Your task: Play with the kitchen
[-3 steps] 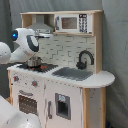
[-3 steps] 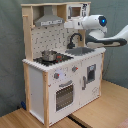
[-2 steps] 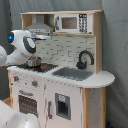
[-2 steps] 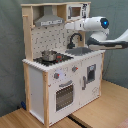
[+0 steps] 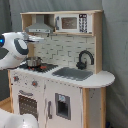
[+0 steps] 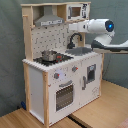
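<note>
White-and-wood kitchen (image 5: 65,75) stands on a wooden tabletop, rigid, bulky; likely too heavy to lift. Best grip points: oven handle (image 6: 65,85), knobs, small pot (image 6: 48,54). Hand state: empty; open or closed, cannot tell.

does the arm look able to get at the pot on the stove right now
Probably yes: the pot sits uncovered on the stovetop, with open space under the hood, and the arm is level with the kitchen, nothing between.
</note>
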{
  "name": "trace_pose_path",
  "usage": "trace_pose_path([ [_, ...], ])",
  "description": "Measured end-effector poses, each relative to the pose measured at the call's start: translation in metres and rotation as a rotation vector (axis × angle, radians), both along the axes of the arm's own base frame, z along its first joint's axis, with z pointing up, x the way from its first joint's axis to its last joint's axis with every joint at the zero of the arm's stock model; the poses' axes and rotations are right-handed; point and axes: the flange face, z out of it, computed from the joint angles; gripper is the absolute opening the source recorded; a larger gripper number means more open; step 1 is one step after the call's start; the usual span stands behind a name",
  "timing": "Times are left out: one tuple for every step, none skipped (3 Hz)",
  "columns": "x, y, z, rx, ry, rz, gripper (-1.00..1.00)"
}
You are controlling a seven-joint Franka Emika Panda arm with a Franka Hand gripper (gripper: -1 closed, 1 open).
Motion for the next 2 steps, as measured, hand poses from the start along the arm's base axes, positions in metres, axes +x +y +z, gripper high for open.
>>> trace_pose_path([
  [-0.023, 0.025, -0.006, 0.006, -0.029, -0.012, 1.0],
  [-0.04, 0.05, -0.02, 0.01, -0.062, -0.016, 1.0],
])
